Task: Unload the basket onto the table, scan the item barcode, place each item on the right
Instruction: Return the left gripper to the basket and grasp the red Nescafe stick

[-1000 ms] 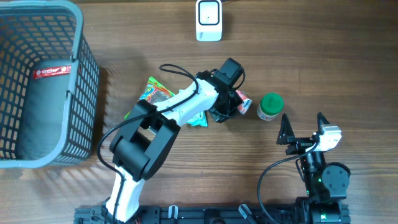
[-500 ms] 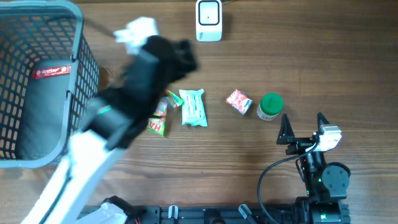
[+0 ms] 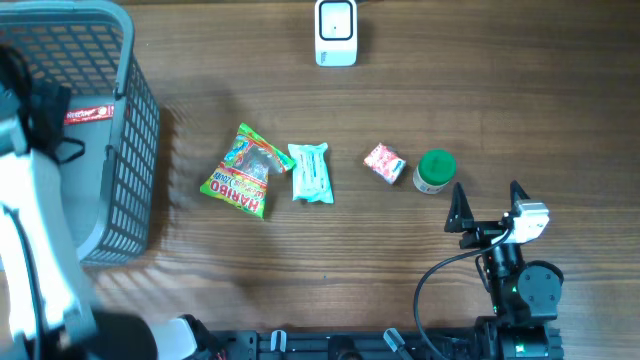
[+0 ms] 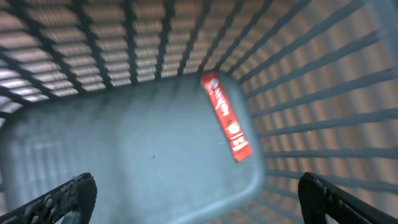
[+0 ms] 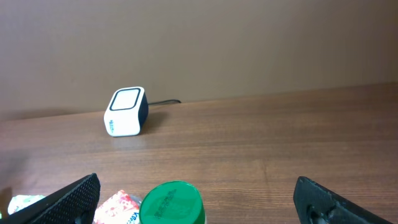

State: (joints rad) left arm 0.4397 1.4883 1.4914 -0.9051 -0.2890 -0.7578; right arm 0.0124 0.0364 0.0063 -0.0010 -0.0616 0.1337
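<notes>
The white barcode scanner stands at the back of the table, also seen in the right wrist view as the scanner. Lying in a row are a Haribo bag, a white-teal packet, a small red packet and a green-lidded jar. My left arm reaches over the grey basket. The left gripper is open above the basket floor, with nothing between its jaws. My right gripper stands open just in front of the jar, holding nothing.
The basket floor holds a red stick packet. A cable runs from the scanner toward the back wall. The table's back edge meets a brown wall.
My left arm has swung from the red packet in the middle of the table to over the basket, and its jaws have opened. The Haribo bag is now uncovered. The right arm has not moved.
</notes>
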